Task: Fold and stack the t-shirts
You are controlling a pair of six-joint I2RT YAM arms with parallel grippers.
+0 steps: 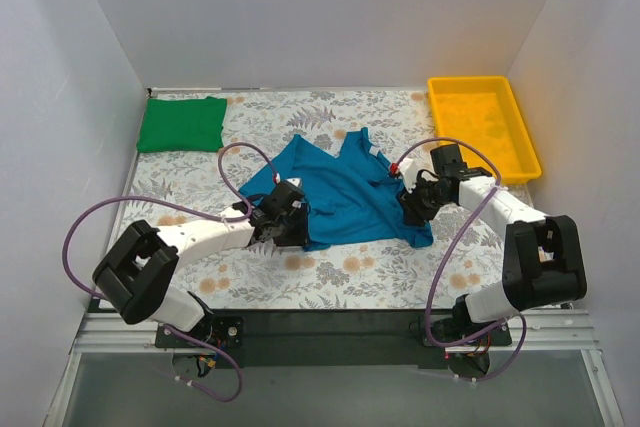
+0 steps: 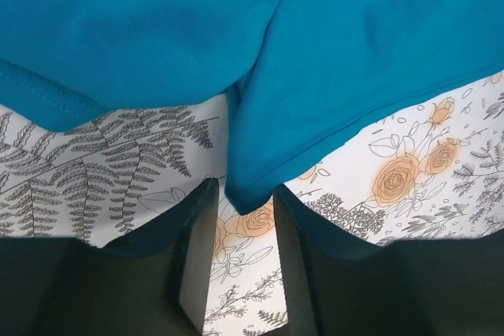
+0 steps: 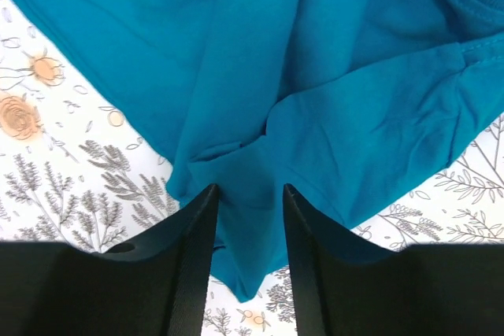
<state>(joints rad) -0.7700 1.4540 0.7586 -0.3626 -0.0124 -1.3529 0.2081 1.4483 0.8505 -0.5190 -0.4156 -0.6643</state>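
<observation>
Reaching inward: left arm (image 1: 215,235), right arm (image 1: 500,202) low over teal-blue t-shirt (image 1: 345,197).

One shirt (image 1: 345,197) lies in the middle of the table (image 1: 330,277). A second shirt (image 1: 182,124) lies in the far left corner, a tray (image 1: 468,80) in the far right corner. The left gripper (image 1: 290,222) sits at the middle shirt's near left edge, the right gripper (image 1: 410,202) at its right edge.

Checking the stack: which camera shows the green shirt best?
Top external view: the green t-shirt lies folded, whole, at the far left corner. Both wrist views show the teal-blue t-shirt and patterned table, nothing green.
</observation>
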